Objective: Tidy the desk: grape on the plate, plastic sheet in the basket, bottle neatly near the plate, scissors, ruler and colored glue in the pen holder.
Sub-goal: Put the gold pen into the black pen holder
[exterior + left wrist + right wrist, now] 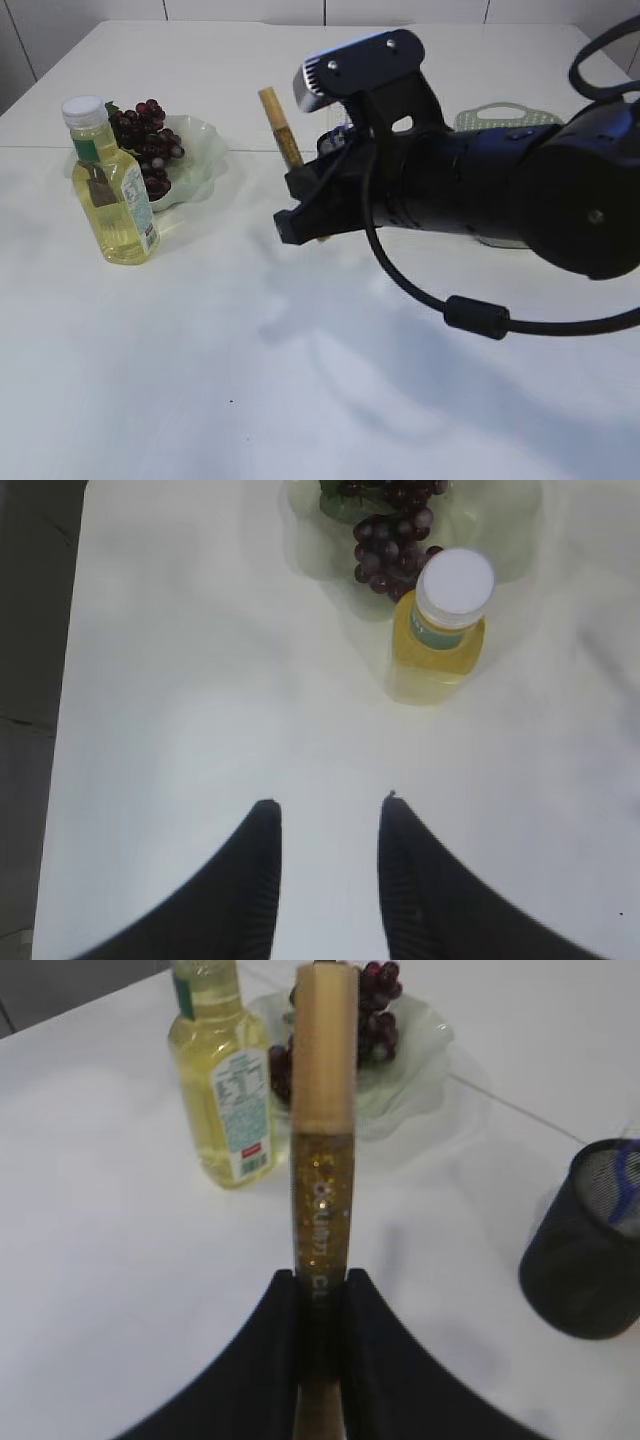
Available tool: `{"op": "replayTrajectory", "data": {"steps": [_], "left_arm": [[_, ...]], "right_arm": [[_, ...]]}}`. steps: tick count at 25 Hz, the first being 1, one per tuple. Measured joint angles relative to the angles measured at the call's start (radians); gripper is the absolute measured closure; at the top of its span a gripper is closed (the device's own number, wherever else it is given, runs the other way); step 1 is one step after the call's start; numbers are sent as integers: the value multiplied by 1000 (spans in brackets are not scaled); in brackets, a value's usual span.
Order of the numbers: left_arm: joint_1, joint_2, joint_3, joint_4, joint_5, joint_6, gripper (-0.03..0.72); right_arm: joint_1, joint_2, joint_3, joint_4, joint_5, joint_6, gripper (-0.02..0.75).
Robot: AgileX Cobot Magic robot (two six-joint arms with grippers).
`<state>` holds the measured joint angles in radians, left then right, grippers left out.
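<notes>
The colored glue [322, 1150], a slim clear tube of gold glitter gel with a long tan cap, is pinched near its lower end by the right hand [318, 1295], whose two dark fingers [270, 1330] press against its sides so that the capped end sticks out beyond them, lifted clear of the white surface [250, 380]. Holding it by one end looks sensible, since the free length can then be tipped into the black mesh pen holder [590, 1250], which stands just to the right in the right wrist view with something blue already showing inside. Beyond the tube sit the bottle [110, 185] of yellow liquid, upright with a white cap, and right behind it the pale green plate [200, 150] carrying the grape [145, 140] bunch, so those two jobs seem done. A pale green basket [505, 115] peeks out behind the right arm. The left hand [325, 865] hangs over bare surface, its fingers moderately apart and gripping nothing.
</notes>
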<state>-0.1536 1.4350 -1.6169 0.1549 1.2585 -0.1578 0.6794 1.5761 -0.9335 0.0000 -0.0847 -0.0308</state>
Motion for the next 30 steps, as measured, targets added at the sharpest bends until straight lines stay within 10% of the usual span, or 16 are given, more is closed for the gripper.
{"op": "replayTrajectory", "data": {"steps": [15, 30], "left_arm": [[0, 0, 0, 5, 0, 0, 447], [0, 0, 0, 35, -16, 0, 447]], "right_arm": [[-237, 60, -84, 10, -303, -68, 636], [-257, 349, -361, 22, -309, -72, 636]]}}
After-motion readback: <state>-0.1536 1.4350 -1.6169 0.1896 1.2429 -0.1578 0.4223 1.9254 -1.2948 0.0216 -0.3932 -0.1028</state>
